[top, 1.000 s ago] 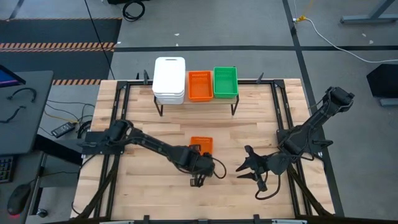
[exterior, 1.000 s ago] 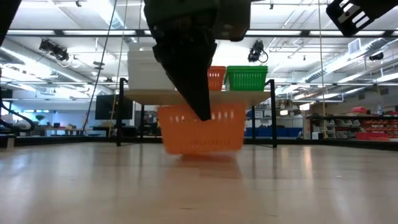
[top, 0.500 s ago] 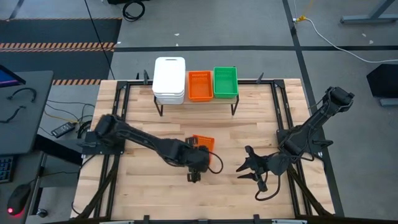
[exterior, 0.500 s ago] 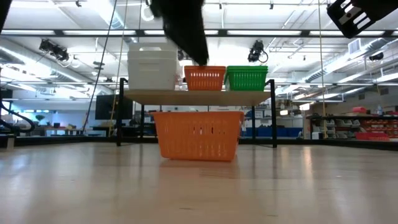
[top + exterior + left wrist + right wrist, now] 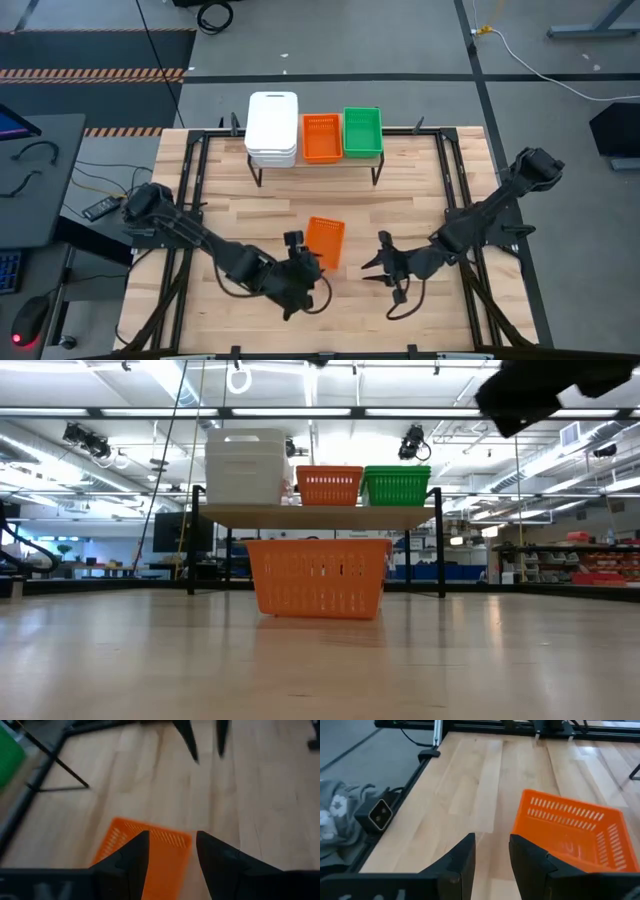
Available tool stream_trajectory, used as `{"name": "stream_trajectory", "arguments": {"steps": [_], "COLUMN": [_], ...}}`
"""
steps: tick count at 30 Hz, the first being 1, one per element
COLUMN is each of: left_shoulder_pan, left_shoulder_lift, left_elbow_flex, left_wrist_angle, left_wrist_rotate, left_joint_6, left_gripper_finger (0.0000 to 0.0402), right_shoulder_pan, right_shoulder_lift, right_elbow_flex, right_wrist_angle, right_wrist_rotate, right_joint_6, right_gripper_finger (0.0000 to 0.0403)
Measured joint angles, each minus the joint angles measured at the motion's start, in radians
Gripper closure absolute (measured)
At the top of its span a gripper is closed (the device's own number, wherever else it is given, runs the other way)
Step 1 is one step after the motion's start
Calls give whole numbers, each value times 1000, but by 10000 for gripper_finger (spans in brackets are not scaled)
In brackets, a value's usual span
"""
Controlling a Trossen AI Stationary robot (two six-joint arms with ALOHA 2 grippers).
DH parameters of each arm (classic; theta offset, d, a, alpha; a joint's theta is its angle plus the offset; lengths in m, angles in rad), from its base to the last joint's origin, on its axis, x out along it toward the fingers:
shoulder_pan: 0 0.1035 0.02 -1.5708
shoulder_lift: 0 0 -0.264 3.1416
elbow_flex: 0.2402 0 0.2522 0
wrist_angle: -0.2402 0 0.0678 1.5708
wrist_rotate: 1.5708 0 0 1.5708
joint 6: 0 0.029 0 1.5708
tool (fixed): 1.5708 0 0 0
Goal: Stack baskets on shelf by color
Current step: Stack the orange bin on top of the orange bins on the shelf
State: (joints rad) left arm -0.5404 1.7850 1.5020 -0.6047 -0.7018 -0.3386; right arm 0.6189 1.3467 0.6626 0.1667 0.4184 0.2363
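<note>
- Shelf (image 5: pixel 315 160) at the far side of the table (image 5: pixel 420 190), a light plank on thin black legs; on it, from the left arm's side to the right arm's, a stack of white baskets (image 5: pixel 272 127), an orange basket (image 5: pixel 321 136) and a green basket (image 5: pixel 362 131), all standing close side by side.
- Loose orange basket (image 5: pixel 324 241) lying upright on the tabletop in front of the shelf, near the middle of the table and slightly askew; in the low view it stands flat on the wood (image 5: pixel 318 576), below the shelf's plank, with nothing touching it.
- Left gripper (image 5: pixel 297 268) high over the table just beside the near left corner of the loose orange basket; its fingers (image 5: pixel 131 857) stand apart with a clear gap and hold nothing; the basket shows past them, out of their reach.
- Right gripper (image 5: pixel 380 262) well above the table on the other side of the loose basket, apart from it; its fingers (image 5: pixel 462 855) stand partly open, with bare wood between them, gripping nothing.
- Grey cloth (image 5: pixel 340 805) and a small black box (image 5: pixel 379 814) beyond the table's edge, in the right wrist view.
</note>
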Motion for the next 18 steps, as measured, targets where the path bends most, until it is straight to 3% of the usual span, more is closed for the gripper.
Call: {"name": "stream_trajectory", "arguments": {"steps": [7,10,18], "left_shoulder_pan": [-5,0,-1], "left_shoulder_lift": [-1,-44,-350], "left_elbow_flex": [-321,-433,-739], "left_wrist_angle": [486,620,970], "left_wrist_rotate": [130,152,184], "left_joint_6": [45,86,177], "left_gripper_finger": [233,243,276], "right_shoulder_pan": [-37,-41,-86], "right_shoulder_lift": [64,107,306], "right_elbow_flex": [97,163,370], "right_wrist_angle": [-20,-61,-254], "right_wrist_rotate": [-37,-37,-16], "right_joint_6": [-38,-33,14], "right_gripper_finger": [257,247,205]}}
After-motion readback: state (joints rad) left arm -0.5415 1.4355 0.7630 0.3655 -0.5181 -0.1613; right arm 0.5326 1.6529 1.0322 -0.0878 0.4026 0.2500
